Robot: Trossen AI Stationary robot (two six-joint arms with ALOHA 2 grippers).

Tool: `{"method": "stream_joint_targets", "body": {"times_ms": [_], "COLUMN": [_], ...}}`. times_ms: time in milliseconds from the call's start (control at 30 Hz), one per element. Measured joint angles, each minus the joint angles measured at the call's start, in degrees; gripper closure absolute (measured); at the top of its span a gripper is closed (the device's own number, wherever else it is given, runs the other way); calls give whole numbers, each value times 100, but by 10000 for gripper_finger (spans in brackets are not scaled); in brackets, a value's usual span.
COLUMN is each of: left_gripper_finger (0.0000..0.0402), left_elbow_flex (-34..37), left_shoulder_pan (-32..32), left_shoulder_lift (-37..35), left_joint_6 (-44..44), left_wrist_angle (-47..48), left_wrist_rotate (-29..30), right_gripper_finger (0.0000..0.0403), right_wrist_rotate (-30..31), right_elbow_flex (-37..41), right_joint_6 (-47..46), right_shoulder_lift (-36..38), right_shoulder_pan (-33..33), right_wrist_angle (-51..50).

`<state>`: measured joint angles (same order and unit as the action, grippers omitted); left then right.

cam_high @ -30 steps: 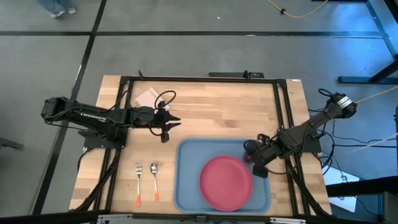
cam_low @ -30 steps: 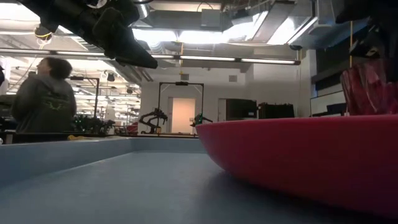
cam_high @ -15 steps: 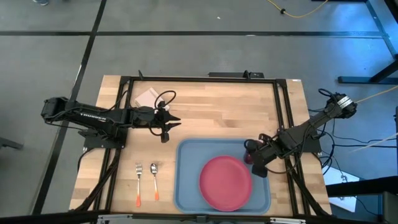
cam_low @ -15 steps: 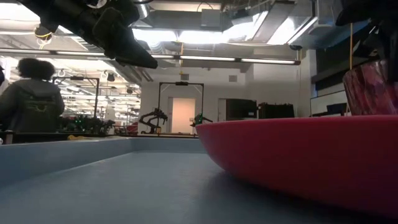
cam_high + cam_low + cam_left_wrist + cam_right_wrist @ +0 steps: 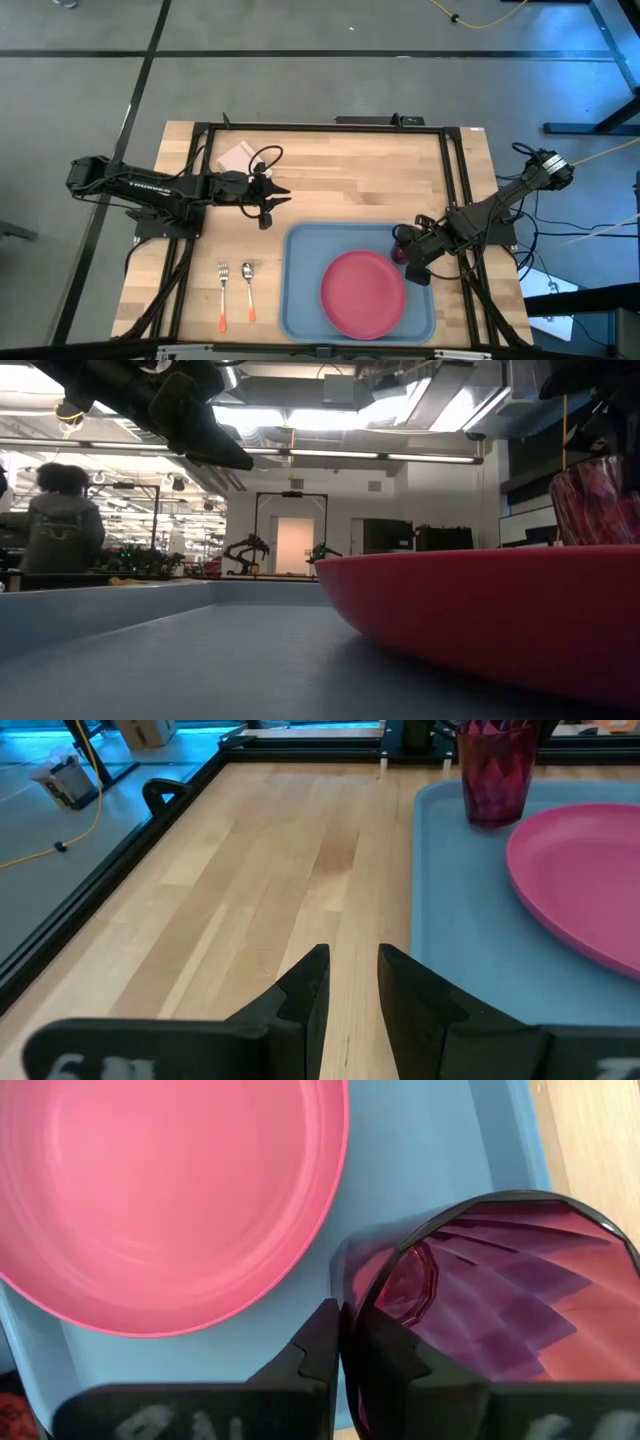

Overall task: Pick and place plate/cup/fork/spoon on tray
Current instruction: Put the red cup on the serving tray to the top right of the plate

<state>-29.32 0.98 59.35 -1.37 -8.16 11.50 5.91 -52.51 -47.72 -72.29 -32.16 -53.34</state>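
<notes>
The cup (image 5: 500, 1310), dark red and faceted, is seen standing upright in the far right corner of the tray (image 5: 300, 290), just beside the plate (image 5: 362, 293) but apart from it. In the right wrist view the cup's wall is flanked by the right gripper's (image 5: 345, 1350) dark fingers (image 5: 318, 1342), one on each side of the rim; whether the wall is actually pinched or merely bracketed cannot be told. In the high view the right gripper (image 5: 408, 252) is placed over the tray's right edge, with the cup (image 5: 399, 253) partly hidden beneath it.

The pinkish-red plate is laid flat near the middle of the light-blue tray, which is set on the near part of the wooden table (image 5: 350, 180). In the low view the plate's rim (image 5: 480, 610) fills the foreground, with the cup (image 5: 596, 500) rising behind it.

The fork (image 5: 223, 295) and the spoon (image 5: 248, 291) are laid side by side on the table left of the tray, well apart from it, orange handles toward the near edge, the fork being the more leftward.

The left gripper (image 5: 276, 200) is held above bare wood beyond the tray's far left corner; in the left wrist view its fingers (image 5: 310, 985) are parted by a narrow gap and nothing is held. A white pad (image 5: 235, 157) is lying near the far left corner of the table. A person (image 5: 60, 525) is visible in the room behind.
</notes>
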Motion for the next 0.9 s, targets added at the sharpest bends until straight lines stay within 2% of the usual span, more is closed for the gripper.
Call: {"method": "stream_joint_targets", "body": {"times_ms": [433, 700, 900], "left_gripper_finger": [320, 320, 320], "left_elbow_flex": [0, 0, 0], "left_shoulder_pan": [1, 1, 1], "left_shoulder_lift": [0, 0, 0], "left_joint_6": [2, 3, 4], "left_wrist_angle": [0, 0, 0], "left_wrist_rotate": [-1, 0, -1], "right_gripper_finger": [368, 368, 368], "right_wrist_rotate": [2, 3, 4], "right_elbow_flex": [-2, -2, -2], "right_joint_6": [43, 618, 632], "right_shoulder_lift": [2, 2, 2], "right_shoulder_pan": [0, 0, 0], "right_wrist_angle": [-2, -57, -50]}}
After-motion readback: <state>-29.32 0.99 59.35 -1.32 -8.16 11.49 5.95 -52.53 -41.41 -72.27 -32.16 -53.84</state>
